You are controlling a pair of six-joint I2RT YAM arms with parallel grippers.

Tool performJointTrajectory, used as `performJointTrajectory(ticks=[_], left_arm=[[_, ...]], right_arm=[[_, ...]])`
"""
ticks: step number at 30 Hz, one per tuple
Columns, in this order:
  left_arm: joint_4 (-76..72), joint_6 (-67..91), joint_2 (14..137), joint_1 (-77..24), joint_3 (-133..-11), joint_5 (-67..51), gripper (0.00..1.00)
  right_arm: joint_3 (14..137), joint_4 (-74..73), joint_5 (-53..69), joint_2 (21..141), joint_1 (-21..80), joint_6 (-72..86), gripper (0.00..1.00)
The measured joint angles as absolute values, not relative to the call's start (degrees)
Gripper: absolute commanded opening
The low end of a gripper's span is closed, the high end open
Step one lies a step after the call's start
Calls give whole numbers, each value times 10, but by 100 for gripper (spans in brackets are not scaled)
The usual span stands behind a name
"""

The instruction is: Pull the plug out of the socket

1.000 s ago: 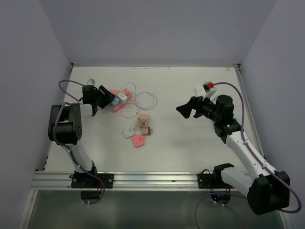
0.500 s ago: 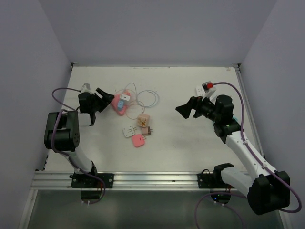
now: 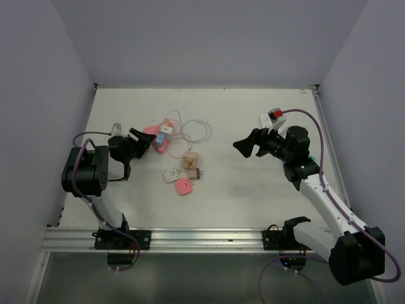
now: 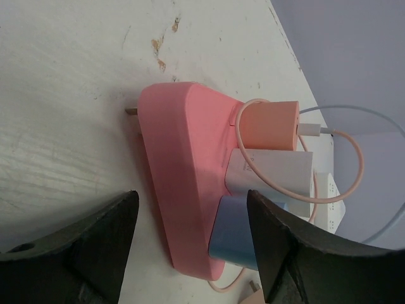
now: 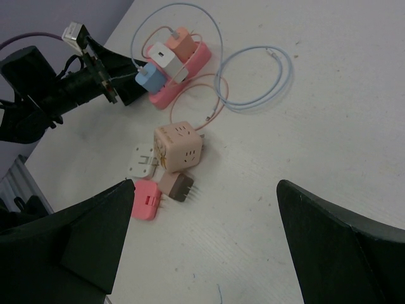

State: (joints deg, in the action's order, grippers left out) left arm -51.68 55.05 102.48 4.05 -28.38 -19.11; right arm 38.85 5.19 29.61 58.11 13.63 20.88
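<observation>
Left arm: has shifted at the same height since a second ago; the left gripper (image 3: 140, 142) now faces the pink plastic socket strip (image 4: 183, 183), jaws apart on either side of its near end, clamped on nothing.
Right arm: unchanged; right gripper (image 3: 248, 144) hangs over the bench (image 3: 253, 190) with jaws wide apart, well away from the strip.
Progress: nothing pulled yet. The orange boxy plug (image 4: 269, 125), white boxy plug (image 4: 272, 177) and blue boxy plug (image 4: 237, 234) all sit seated in the strip, left of centre. The grasp and the pull both remain.
Materials: strip is a smooth, glossy, rounded wedge; plugs have soft corners; bench is matt white and scuffed.

blue plug (image 4: 237, 231) partly hidden, cable (image 4: 354, 108) end cropped
</observation>
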Motion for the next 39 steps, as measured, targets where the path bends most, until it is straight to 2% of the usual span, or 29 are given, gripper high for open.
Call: performJointTrajectory(ticks=[7,13,14,16,17,19,24,31,39], left_arm=[[-578,567,1078,32,-306,-191,69],[-600,570,1110,24,-327,-186,56],[-606,570,1115,23,-327,-186,46],[-613,574,1120,23,-327,-188,35],[-622,577,1121,22,-327,-190,24],[-645,579,1120,21,-327,-200,14],[-653,572,1094,18,-305,-200,1],[-577,529,971,17,-270,-184,0],[-457,449,786,-24,-269,-111,0]], right_arm=[[389,52,296,581,139,206,99],[389,52,296,581,143,203,99],[389,52,296,581,144,203,99],[389,52,296,582,147,202,99],[389,52,296,583,149,202,99],[389,52,297,589,154,200,99],[389,50,296,609,175,201,99],[415,37,274,638,225,216,99],[464,91,158,726,361,341,95]])
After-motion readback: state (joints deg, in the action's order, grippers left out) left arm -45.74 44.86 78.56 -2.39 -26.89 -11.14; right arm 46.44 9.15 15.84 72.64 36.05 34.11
